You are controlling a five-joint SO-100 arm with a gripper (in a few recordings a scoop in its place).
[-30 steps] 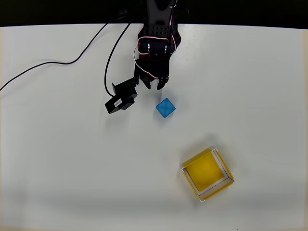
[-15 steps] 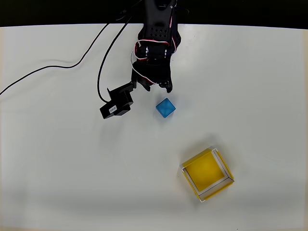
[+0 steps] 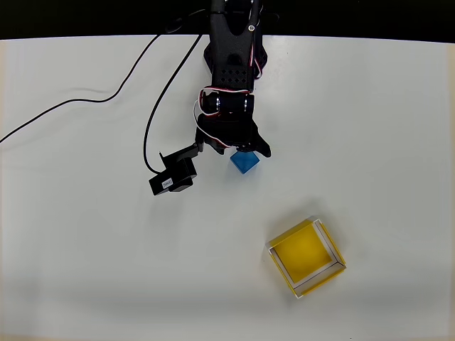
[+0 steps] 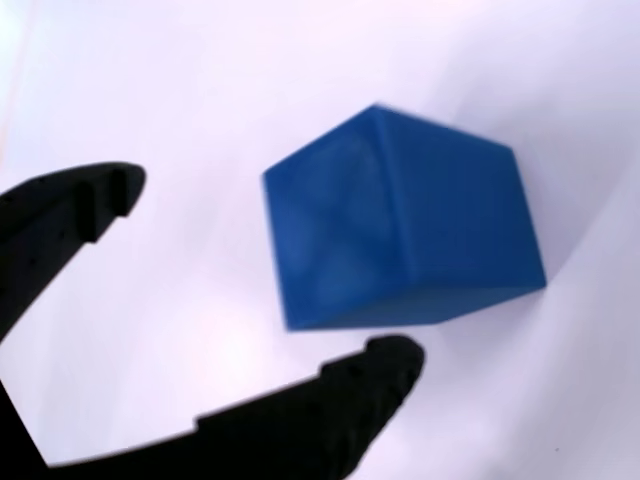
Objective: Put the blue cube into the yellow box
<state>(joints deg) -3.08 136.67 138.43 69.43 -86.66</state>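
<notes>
A white table carries everything. The blue cube sits on it just under the gripper, a black camera module to its lower left, the yellow box well beyond toward lower right in the overhead view.

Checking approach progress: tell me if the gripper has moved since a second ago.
Yes. In the overhead view the gripper has come down-frame, now over the blue cube, nearer the yellow box.

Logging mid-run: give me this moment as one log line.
phase: approach | end effector: open, at blue cube, not gripping | cube: on table | yellow box: empty
</notes>
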